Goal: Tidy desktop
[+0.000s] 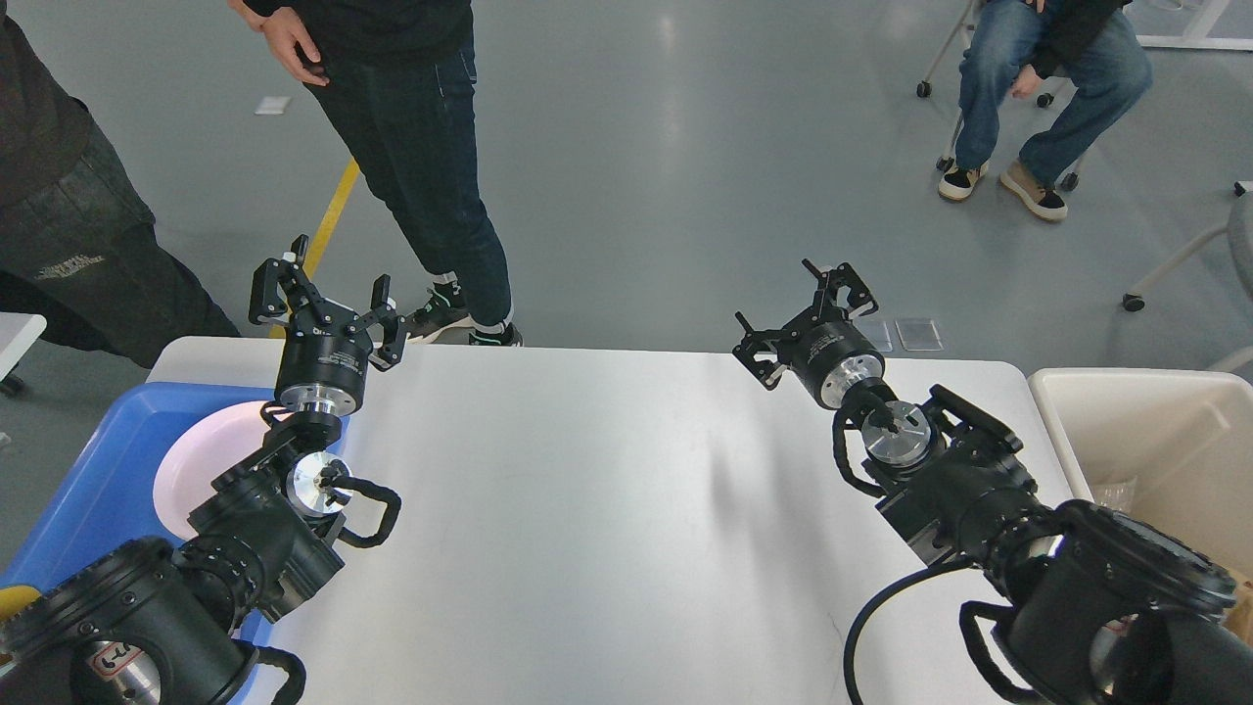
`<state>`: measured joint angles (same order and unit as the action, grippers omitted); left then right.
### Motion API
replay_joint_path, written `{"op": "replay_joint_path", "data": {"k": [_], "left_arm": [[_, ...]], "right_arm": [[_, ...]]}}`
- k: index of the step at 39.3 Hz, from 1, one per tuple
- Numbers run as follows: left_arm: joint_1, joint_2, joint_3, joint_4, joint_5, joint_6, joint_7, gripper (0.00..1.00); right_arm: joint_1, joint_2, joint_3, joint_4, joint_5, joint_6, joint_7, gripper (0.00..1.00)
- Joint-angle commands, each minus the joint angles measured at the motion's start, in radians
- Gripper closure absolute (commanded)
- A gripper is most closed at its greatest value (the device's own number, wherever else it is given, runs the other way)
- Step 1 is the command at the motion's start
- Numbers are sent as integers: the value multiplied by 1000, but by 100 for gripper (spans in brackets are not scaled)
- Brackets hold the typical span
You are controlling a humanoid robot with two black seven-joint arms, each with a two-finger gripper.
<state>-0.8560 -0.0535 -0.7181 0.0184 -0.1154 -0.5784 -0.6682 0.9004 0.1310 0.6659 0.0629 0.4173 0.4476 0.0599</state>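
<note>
The desktop (587, 509) fills the middle of the head view, white with rounded corners, its central span bare between the 2 arms. At its left edge sits a blue tray (88, 470) with a pale pink plate (201, 455) in it, partly hidden by the left arm. Just off the right edge stands a cream bin (1165, 431). The left gripper (328, 299) is raised over the far left corner, fingers spread wide, holding nothing. The right gripper (808, 313) hangs at the far edge, right of centre, fingers likewise apart and empty. Beyond the table, 2 people stand on the grey floor (685, 147) and 1 sits at the far right
</note>
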Motion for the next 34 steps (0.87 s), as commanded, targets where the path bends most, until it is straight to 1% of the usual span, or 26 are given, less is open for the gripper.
{"op": "replay_joint_path", "data": {"k": [1, 34], "left_arm": [[0, 0, 0, 0, 0, -1, -1, 3], [0, 0, 0, 0, 0, -1, -1, 3]], "right_arm": [[-6, -1, -11, 0, -2, 5, -2, 0], [-21, 1, -14, 5, -2, 11, 1, 0]]}}
